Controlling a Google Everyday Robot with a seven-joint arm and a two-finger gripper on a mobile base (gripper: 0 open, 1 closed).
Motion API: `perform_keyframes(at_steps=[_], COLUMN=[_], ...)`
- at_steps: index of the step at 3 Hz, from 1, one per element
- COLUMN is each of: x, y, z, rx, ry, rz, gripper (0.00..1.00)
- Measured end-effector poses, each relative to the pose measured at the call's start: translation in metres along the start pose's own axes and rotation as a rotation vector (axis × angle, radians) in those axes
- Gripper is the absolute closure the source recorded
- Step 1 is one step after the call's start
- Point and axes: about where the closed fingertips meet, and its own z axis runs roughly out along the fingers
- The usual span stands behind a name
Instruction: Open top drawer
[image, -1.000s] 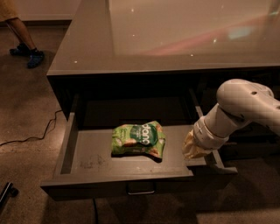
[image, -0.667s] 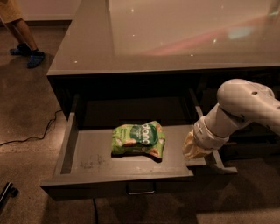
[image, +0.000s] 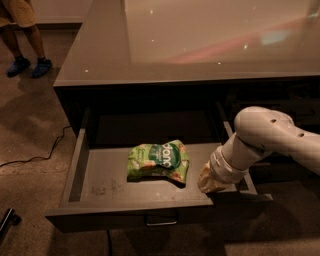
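Standing pulled out at lower centre, drawer (image: 107, 180) holding green bag (image: 159, 161), gripper (image: 209, 181) inside its right end near the front, grip state cannot be told

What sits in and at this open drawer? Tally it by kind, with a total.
Top drawer, open: 1
Green snack bag on its floor: 1
Tool at the drawer's right front corner: 1
Total: 3
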Motion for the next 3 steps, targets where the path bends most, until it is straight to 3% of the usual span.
perform_keyframes(at_steps=[3], x=[0.0012], y=[0.0140], z=[-0.0047], rx=[-0.002], ry=[0.044], rz=[0.003], gripper=[1.00])
